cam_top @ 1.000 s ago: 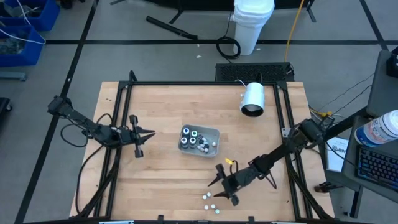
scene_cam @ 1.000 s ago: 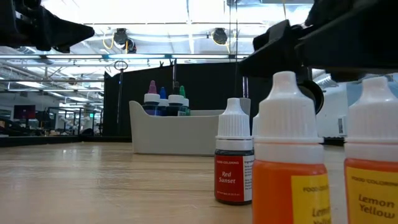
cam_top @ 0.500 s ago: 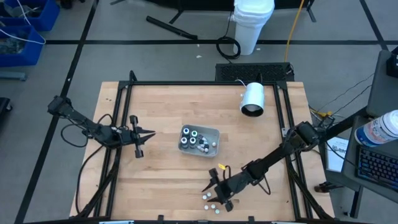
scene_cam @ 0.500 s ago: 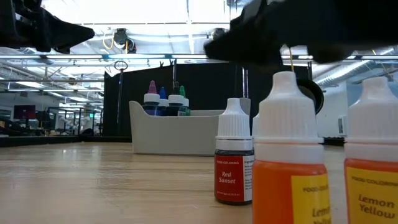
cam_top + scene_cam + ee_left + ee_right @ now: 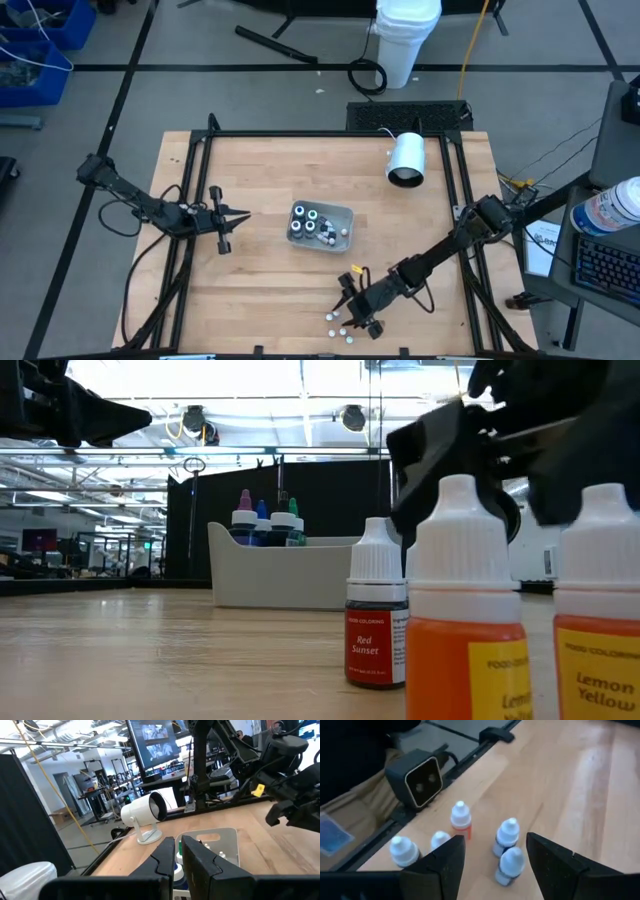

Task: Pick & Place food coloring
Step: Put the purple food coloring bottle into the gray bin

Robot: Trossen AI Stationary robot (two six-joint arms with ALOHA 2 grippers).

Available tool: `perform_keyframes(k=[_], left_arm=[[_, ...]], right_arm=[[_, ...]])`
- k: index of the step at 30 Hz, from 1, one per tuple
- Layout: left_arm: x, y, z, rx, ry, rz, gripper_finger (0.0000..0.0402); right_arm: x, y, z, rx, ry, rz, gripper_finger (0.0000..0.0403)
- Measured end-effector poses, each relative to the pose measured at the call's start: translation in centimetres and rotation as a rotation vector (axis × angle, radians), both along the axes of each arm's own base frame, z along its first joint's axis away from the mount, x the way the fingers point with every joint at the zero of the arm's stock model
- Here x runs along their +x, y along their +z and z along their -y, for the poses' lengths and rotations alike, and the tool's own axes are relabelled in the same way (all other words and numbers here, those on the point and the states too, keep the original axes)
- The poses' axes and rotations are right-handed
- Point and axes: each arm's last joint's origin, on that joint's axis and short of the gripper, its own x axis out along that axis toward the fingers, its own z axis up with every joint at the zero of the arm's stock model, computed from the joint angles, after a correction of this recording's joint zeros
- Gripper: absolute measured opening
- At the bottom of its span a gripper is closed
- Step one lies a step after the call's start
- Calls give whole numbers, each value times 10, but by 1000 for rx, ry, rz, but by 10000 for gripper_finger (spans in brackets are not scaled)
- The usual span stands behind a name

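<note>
Several food coloring bottles (image 5: 509, 834) with white caps stand on the wood near the table's near edge, among them an orange one (image 5: 461, 822); the low view shows them close up, one labelled Red Sunset (image 5: 377, 622). My right gripper (image 5: 495, 842) hovers open over this group (image 5: 338, 325), a finger on either side of two bottles, touching none. More bottles (image 5: 308, 222) stand in the grey tray (image 5: 345, 212). My left gripper (image 5: 243, 213) waits shut at the table's left, pointing at the tray.
A large white cylinder (image 5: 406, 158) lies at the far right of the table. A small black camera block (image 5: 417, 779) sits at the near edge just beyond the bottles. Black frame rails (image 5: 300, 134) run round the table.
My right gripper has moved toward the table's near edge and a little to the left, coming in over the loose bottles. The bottles have not moved.
</note>
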Motion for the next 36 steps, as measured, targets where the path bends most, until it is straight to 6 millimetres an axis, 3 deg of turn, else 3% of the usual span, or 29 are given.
perform_keyframes(k=[9, 16, 36], left_arm=[[0, 0, 0, 1, 0, 0, 42], [0, 0, 0, 1, 0, 0, 42], [0, -1, 0, 6, 1, -9, 42]], right_arm=[[3, -2, 7, -24, -91, -11, 179], [2, -2, 6, -12, -65, -23, 163], [9, -13, 12, 29, -62, -39, 159]])
